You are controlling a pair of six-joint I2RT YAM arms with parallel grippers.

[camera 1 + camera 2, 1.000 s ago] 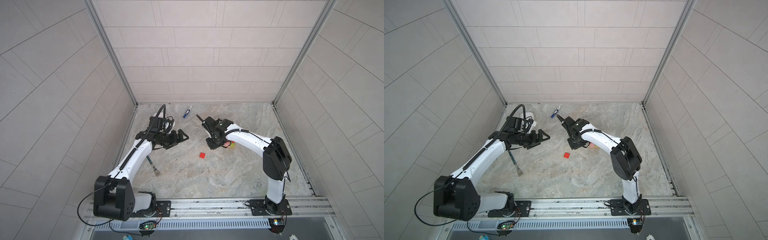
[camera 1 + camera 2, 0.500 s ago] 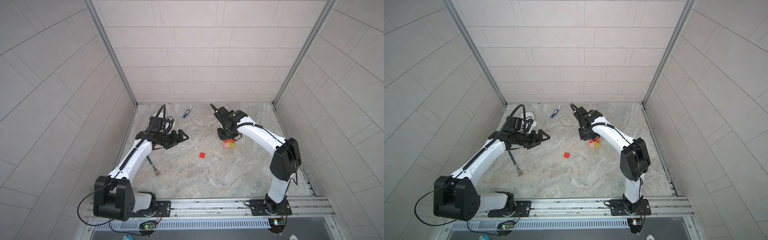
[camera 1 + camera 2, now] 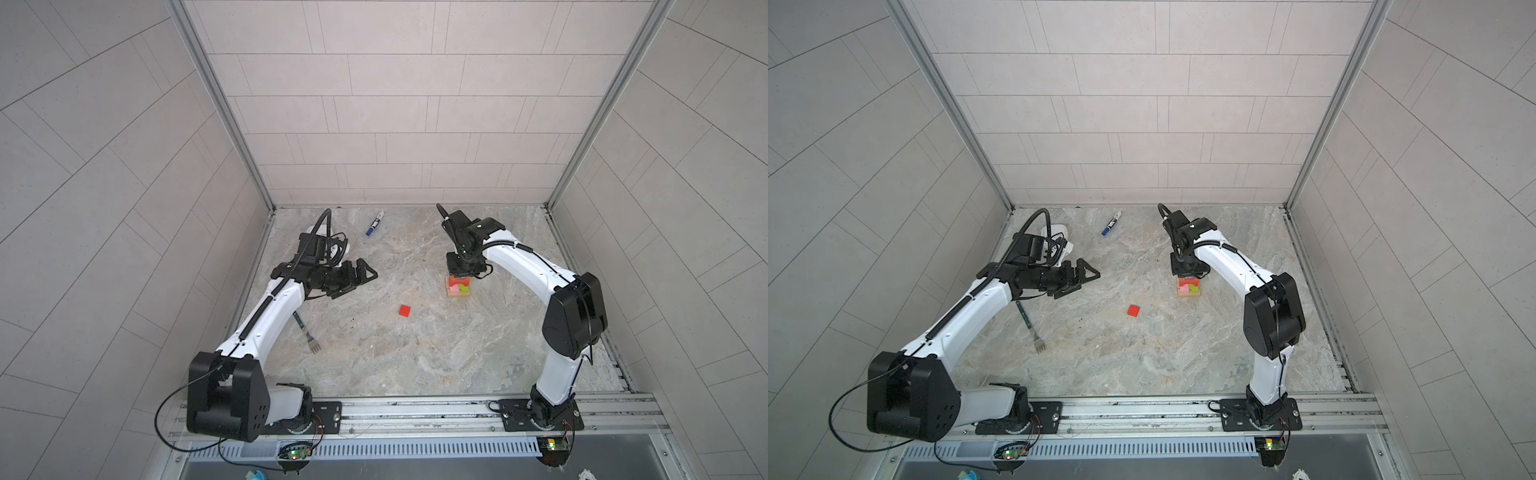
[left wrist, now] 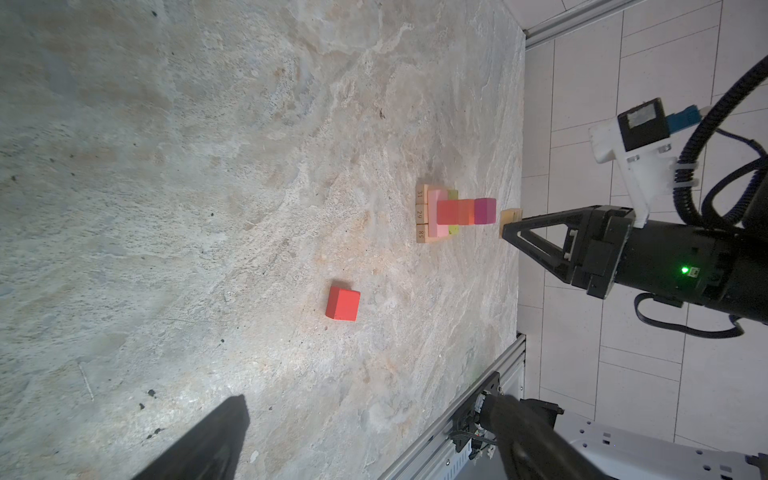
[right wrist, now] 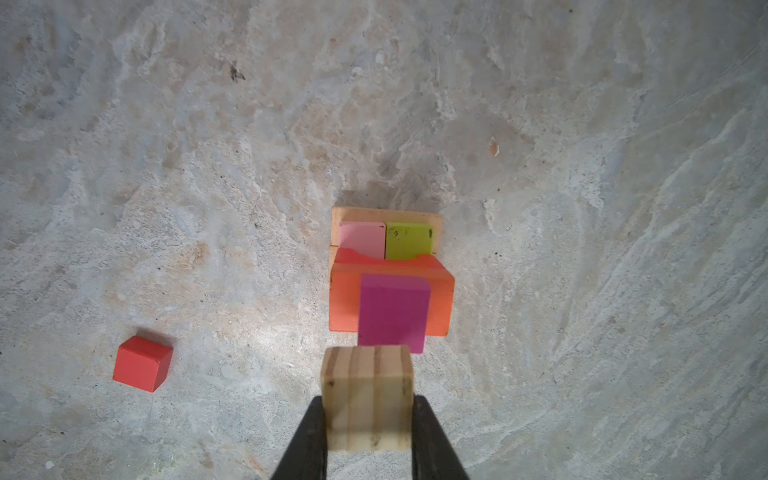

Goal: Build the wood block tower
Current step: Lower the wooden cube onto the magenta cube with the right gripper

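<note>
The tower stands right of centre. It has tan bars at the base, pink and lime bars, a red arch, an orange bar and a magenta cube on top. My right gripper points down over it, shut on a tan cube. In the left wrist view a thin gap shows between that cube and the magenta cube. A red cube lies alone on the floor. My left gripper hovers open and empty at the left.
A blue-capped marker lies near the back wall. A fork lies under the left arm. A white timer is partly hidden behind the left wrist. Side walls and the front rail bound the stone floor.
The right arm has swung right and back from the centre with the tan cube, uncovering the tower and stopping above it. The left arm has not moved.
</note>
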